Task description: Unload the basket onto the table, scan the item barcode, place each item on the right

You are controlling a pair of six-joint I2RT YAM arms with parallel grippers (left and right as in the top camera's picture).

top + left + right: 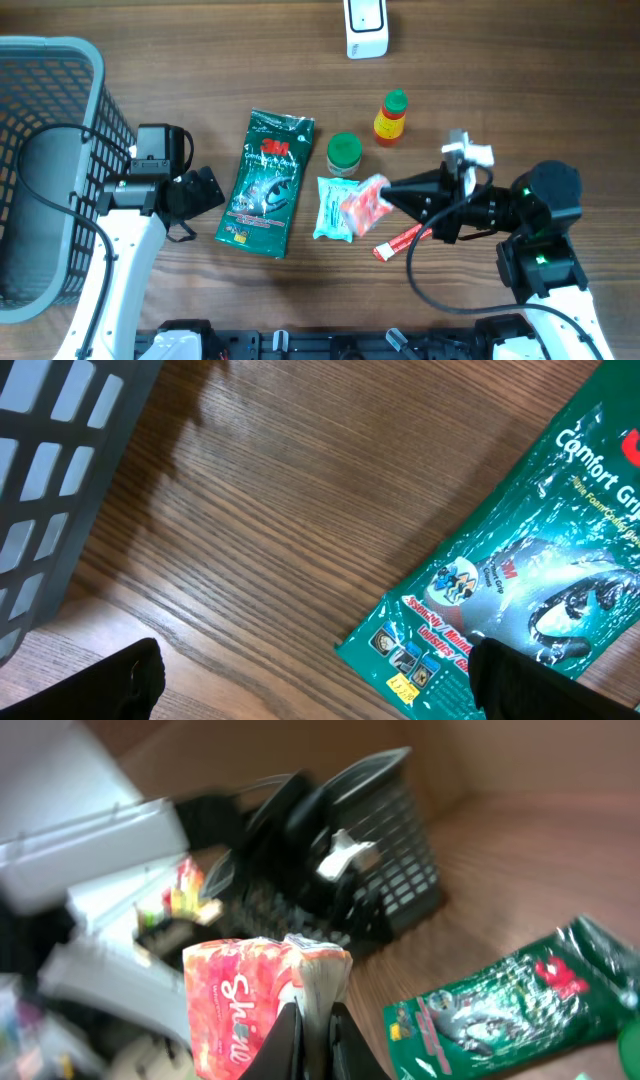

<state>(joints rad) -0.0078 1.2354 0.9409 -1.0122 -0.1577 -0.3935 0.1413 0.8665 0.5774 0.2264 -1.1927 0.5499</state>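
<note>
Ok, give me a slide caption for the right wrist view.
Right gripper shut on the edge of a red pack, with the green packet and dark basket behind.

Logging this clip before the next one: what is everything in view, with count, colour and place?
basket: one, grey, far left
white device: one, white, top edge, centre
3M packet: one, green, flat, left of centre
round container: one, green lid, right of the 3M packet
small bottle: one, yellow and red, green cap, upright
tissue pack: one, pale blue, flat, centre
red pack: one, red and pink, in the right pincer, at the tissue pack's right edge
thin sachet: one, red, under the right arm
table: one, brown wood
left pincer: one, black, open, left of the 3M packet
right pincer: one, black, shut on the red pack
</note>
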